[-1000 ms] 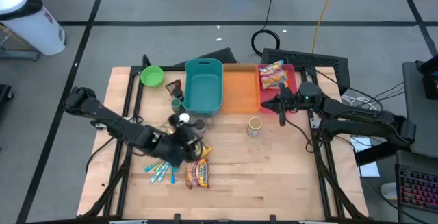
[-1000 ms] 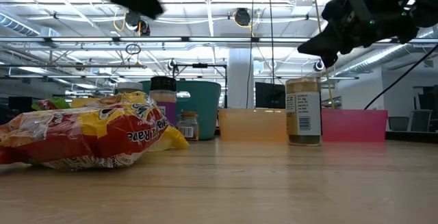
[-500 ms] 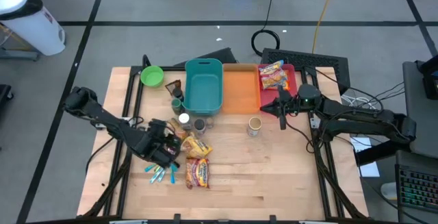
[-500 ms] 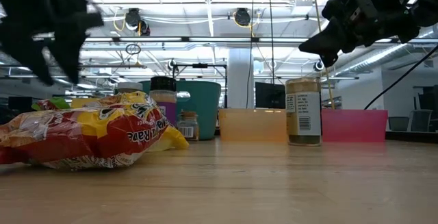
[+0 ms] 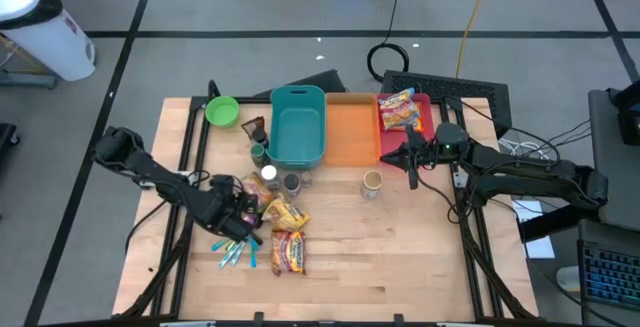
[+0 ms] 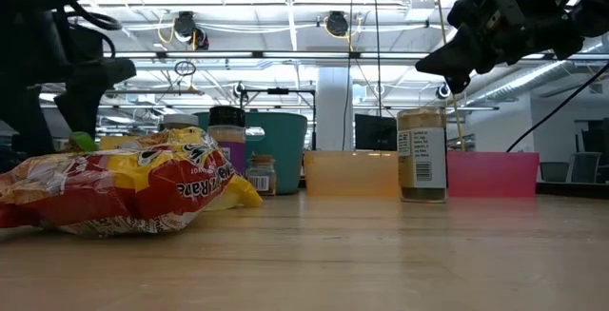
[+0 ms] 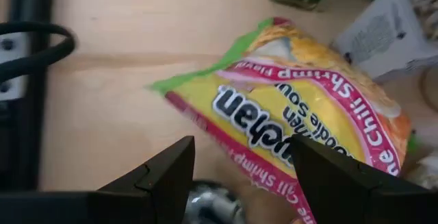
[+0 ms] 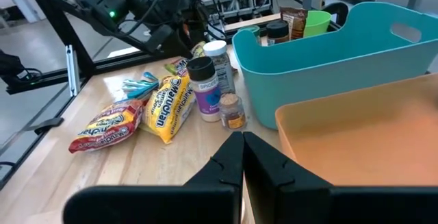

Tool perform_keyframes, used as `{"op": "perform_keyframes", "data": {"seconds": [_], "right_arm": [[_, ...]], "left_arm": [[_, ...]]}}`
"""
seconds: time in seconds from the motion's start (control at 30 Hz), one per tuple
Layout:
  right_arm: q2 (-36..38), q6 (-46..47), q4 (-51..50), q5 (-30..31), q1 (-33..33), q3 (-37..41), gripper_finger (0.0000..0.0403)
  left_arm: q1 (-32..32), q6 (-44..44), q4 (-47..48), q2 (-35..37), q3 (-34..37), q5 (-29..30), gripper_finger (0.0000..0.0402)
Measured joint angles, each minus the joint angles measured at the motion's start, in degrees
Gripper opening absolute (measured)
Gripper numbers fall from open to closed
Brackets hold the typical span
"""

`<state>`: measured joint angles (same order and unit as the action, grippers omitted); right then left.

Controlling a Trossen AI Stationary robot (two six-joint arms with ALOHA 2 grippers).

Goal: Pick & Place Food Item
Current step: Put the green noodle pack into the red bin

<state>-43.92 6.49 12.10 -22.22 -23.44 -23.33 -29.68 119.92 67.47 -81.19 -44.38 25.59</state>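
A yellow ramen packet point(image 5: 282, 211) with a green end lies flat on the wooden table, and a red-and-yellow snack bag point(image 5: 292, 254) lies just nearer than it. My left gripper point(image 5: 252, 218) points steeply down at the ramen packet's left end. In the left wrist view its fingers point(image 7: 239, 183) are open, one just off the packet's edge and one over the packet, and touch nothing. My right gripper point(image 5: 410, 157) hangs shut above the table near the orange bin point(image 5: 352, 133) and holds nothing; its shut fingers point(image 8: 243, 161) show in the right wrist view.
A teal bin point(image 5: 298, 125), the orange bin and a pink tray point(image 5: 425, 117) holding snack bags point(image 5: 398, 109) line the far side. Spice bottles point(image 5: 268, 175), a jar point(image 5: 372, 183), a green bowl point(image 5: 222, 111) and blue pens point(image 5: 235, 254) stand or lie around the packets.
My left gripper has come down from high over the packets and moved toward the table's left edge, rolling its wrist as it went. It now sits low beside the ramen packet with the same finger gap. The packets have not moved.
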Motion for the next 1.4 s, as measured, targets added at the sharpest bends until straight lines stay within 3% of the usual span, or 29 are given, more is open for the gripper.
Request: {"op": "perform_keyframes", "data": {"seconds": [0.37, 0.87, 1.13, 1.4], "right_arm": [[0.0, 0.3, -0.5, -0.1, 0.0, 0.0, 0.0], [0.0, 0.3, -0.5, -0.1, 0.0, 0.0, 0.0], [0.0, 0.2, -0.8, -0.1, 0.0, 0.0, 0.0], [0.0, 0.1, -0.8, -0.1, 0.0, 0.0, 0.0]], "left_arm": [[0.9, 0.5, -1.1, 0.0, 3.1, 1.0, 0.0232], [0.9, -1.9, -1.1, 0.0, 3.2, 3.7, 0.0008], [-1.1, -2.5, 2.2, 0.5, 2.4, 8.1, 0.0005], [-6.4, -1.1, 11.8, 3.5, -3.9, 11.1, 0.0003]]}}
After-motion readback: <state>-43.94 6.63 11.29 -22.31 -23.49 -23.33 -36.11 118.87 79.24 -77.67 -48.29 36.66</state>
